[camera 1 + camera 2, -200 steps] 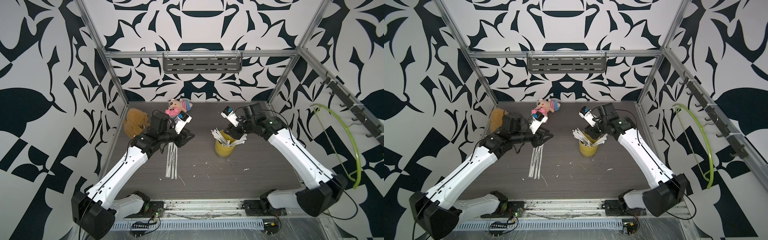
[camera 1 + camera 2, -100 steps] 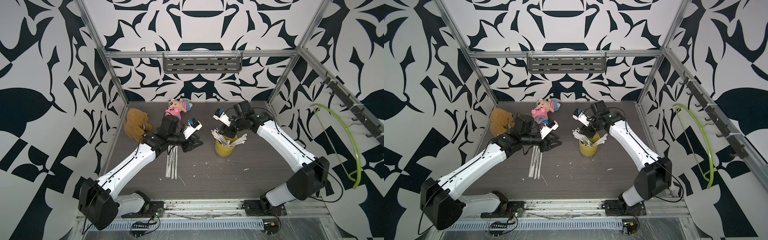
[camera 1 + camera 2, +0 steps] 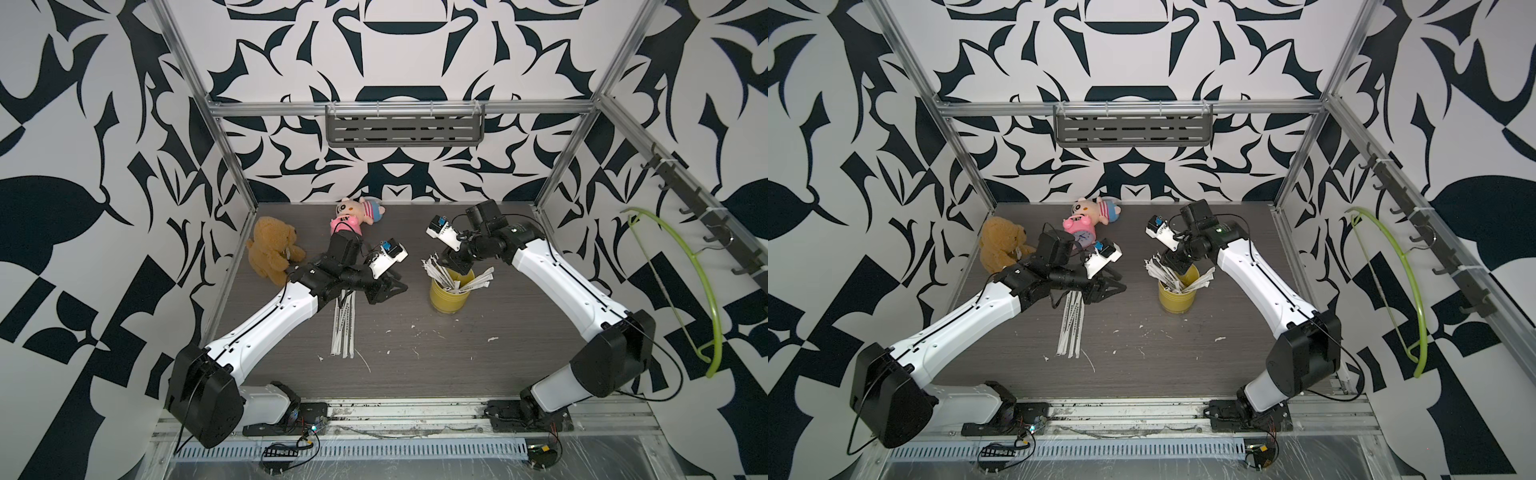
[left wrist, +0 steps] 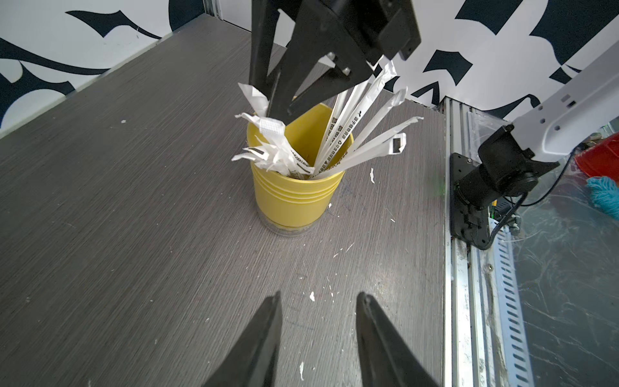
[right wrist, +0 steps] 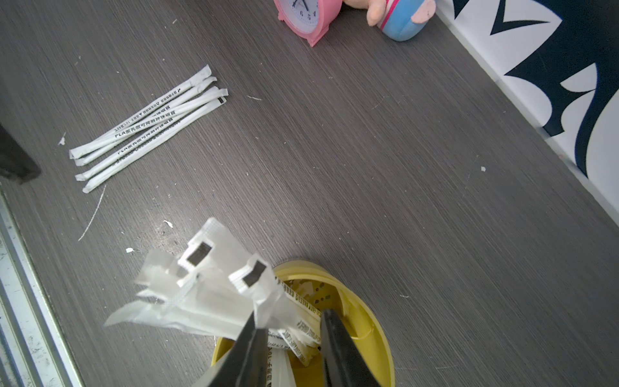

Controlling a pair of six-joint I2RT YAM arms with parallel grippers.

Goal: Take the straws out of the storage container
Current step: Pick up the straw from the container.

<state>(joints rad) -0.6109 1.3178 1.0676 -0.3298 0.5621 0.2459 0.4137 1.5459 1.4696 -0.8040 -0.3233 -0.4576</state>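
The storage container, a yellow cup, stands upright mid-table with several white wrapped straws fanning out of it. My right gripper hovers above the cup's mouth. Its jaws stand either side of a bunch of straws; whether they pinch them is unclear. My left gripper hovers open and empty just left of the cup. More straws lie flat on the table, partly under the left arm.
A pink alarm clock, a plush doll and a brown teddy lie at the back left. White paper scraps dot the table. A green hanger hangs on the right wall.
My right gripper came down over the cup's mouth and its jaws narrowed around the straws. The left arm swung right from above the lying straws towards the cup.
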